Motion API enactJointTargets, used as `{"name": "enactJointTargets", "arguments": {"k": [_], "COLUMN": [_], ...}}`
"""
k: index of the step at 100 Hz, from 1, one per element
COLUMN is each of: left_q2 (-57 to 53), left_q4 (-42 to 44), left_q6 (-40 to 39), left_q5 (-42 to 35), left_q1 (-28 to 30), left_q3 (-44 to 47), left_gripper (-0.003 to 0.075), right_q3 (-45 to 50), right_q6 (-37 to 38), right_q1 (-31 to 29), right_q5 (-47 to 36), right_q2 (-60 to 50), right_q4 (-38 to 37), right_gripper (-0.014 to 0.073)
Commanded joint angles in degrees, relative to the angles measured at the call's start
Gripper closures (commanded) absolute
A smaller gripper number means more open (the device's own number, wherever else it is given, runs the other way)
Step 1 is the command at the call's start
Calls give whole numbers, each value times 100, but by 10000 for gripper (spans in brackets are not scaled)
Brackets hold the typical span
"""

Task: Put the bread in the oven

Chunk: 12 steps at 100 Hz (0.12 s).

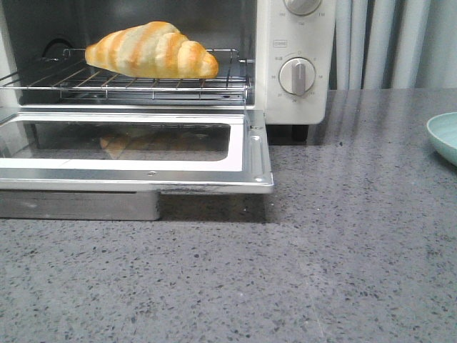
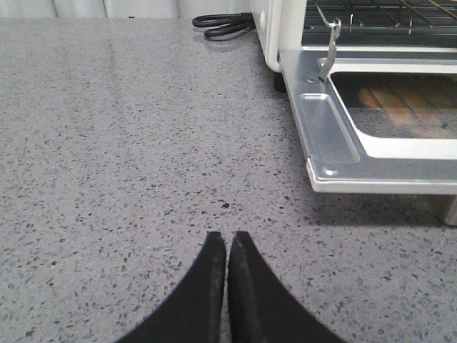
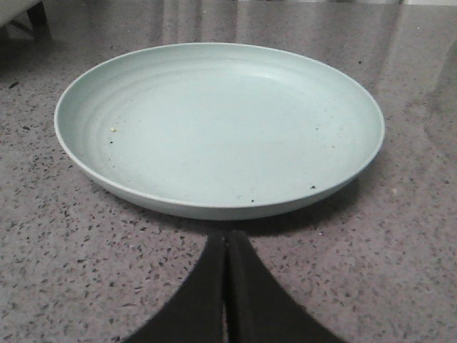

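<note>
Grey speckled stone countertop [image 1: 321,271] is stretching across the whole scene, with pale curtains [image 1: 385,43] hanging behind it. Sitting on this counter is the cream-white boxy toaster oven [image 1: 296,43], its round grey-white dial [image 1: 297,76] facing forward and its glass-windowed door [image 1: 136,153] lying folded down flat toward the camera. The golden-orange croissant-shaped bread roll with paler cream stripes [image 1: 151,50] is resting on the wire rack [image 1: 143,82] inside the oven cavity, and its reflection is showing faintly in the door glass below.

Near the right edge of the counter, well apart from the oven, a pale mint-green round plate [image 3: 218,128] is lying with nothing on it but a few dark specks.

The left gripper [image 2: 228,246] is hovering low over bare counter just beside the front corner of the open door, its black fingers pressed together and holding nothing. The right gripper [image 3: 228,246] is sitting just in front of the plate's rim, its fingers likewise pressed together on nothing. A black cord [image 2: 223,26] is lying coiled beside the oven.
</note>
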Motion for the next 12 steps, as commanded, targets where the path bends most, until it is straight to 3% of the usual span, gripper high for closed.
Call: {"name": "enactJointTargets", "arguments": {"k": [1, 12], "left_q2": [-168, -168], "left_q4": [-45, -45], "left_q6": [12, 12], "left_q5": [-338, -338], "left_q1": [14, 14], "left_q3": [133, 133], "left_gripper": [741, 741], "right_q3": [72, 72], "right_q6": [-25, -25], "right_q1": [-33, -33], "right_q5": [-160, -160], "right_q2": [-125, -125], "right_q4": [-126, -126], "right_gripper": [656, 656]}}
